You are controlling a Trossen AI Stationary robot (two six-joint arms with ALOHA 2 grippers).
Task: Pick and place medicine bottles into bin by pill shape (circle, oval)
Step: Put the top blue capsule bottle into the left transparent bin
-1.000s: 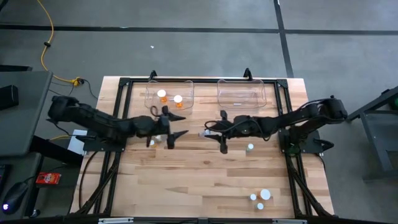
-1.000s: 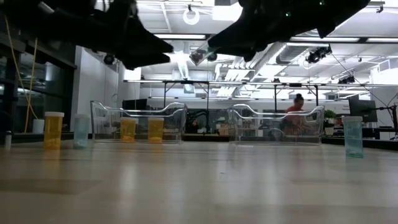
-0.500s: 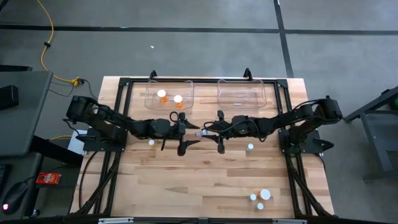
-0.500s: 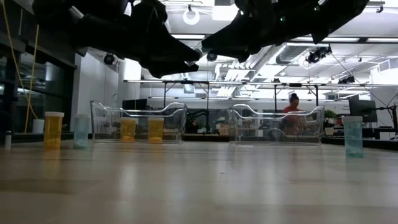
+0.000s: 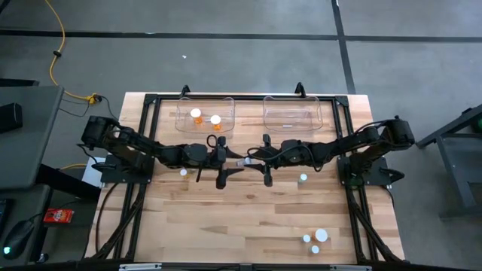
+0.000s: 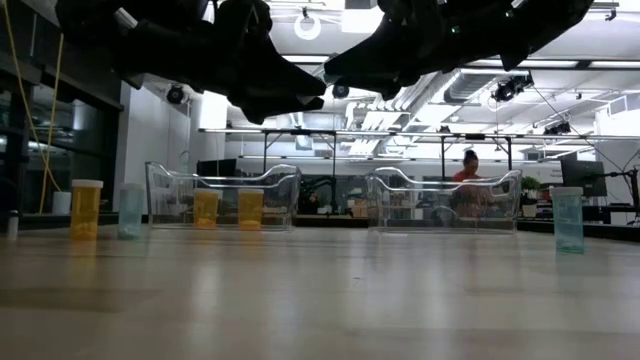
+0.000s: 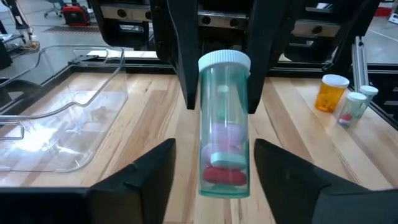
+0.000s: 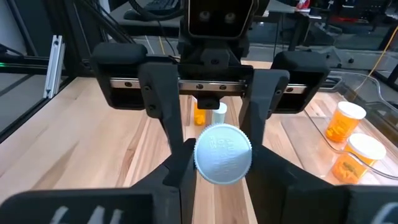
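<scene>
A: Meeting at the centre of the frame in the high view, the left claw (image 5: pixel 226 163) and the right claw (image 5: pixel 265 160) face each other above the desk (image 5: pixel 248 218). What sits between them?

B: A clear bottle (image 7: pixel 224 124) with a white cap. The right claw grips it near the cap end, its fingers (image 7: pixel 180 56) pressed on both sides. The bottle points lengthwise toward the left claw.

A: And the left claw?

B: It is spread wide. Its fingers (image 8: pixel 160 106) stand on either side of the bottle's bottom end, and I cannot tell whether they touch it.

A: What is inside the bottle?

B: The left wrist view shows a pink pill, a teal one and a red one at the bottle's far end.

A: Where are the other bottles?

B: Two orange bottles (image 5: pixel 205 117) stand in the left bin (image 5: pixel 205 113) at the upper centre-left of the high view. The right bin (image 5: pixel 292 113), beside it, holds nothing I can see. An orange bottle (image 6: pixel 86 208) and a pale teal bottle (image 6: pixel 131 210) stand together at the left edge of the low view. One small bottle (image 5: pixel 303 178) stands just below the right arm in the high view, and three white-capped bottles (image 5: pixel 316 239) cluster at the lower right of the desk.
</scene>
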